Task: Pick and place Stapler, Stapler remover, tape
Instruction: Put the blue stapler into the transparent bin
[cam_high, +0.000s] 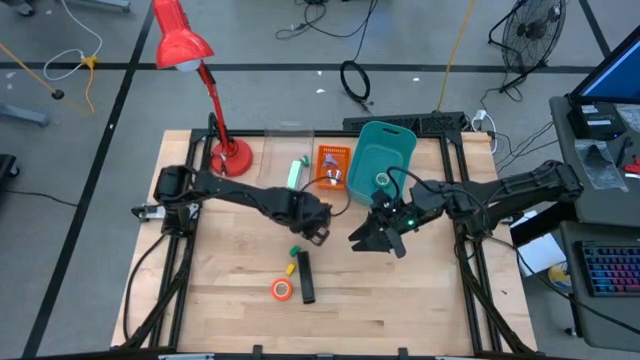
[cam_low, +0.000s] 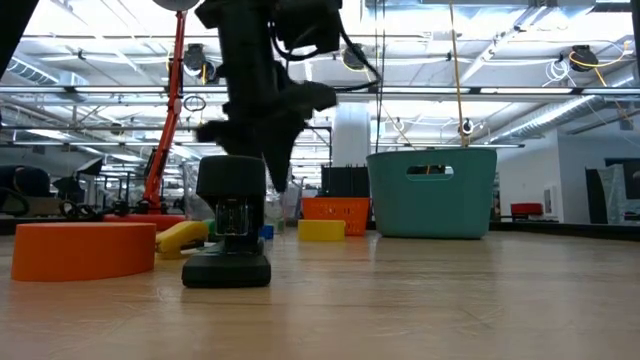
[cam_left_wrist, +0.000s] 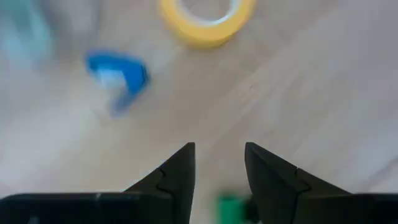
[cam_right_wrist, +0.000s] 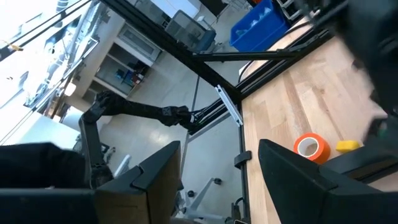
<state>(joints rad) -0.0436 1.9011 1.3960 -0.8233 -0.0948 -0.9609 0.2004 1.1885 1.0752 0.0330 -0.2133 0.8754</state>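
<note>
The black stapler (cam_high: 306, 279) lies on the wooden table near its front, upright in the low view (cam_low: 228, 235). Beside it lie an orange tape roll (cam_high: 282, 290), a yellow piece (cam_high: 290, 268) and a small green thing (cam_high: 294, 251). My left gripper (cam_high: 319, 230) hangs above the table's middle, pointing down, open and holding nothing (cam_left_wrist: 219, 148). Past its fingers lie a yellow tape roll (cam_left_wrist: 205, 22) and a blue claw-shaped piece (cam_left_wrist: 118, 71), perhaps the stapler remover. My right gripper (cam_high: 376, 243) is held level to the right of it, open and bare (cam_right_wrist: 217, 146).
A teal bin (cam_high: 380, 160) stands at the far middle-right with an orange box (cam_high: 332, 165) and a green item (cam_high: 296, 172) to its left. A red desk lamp (cam_high: 228, 155) stands at the far left. Bare wood lies along the near right.
</note>
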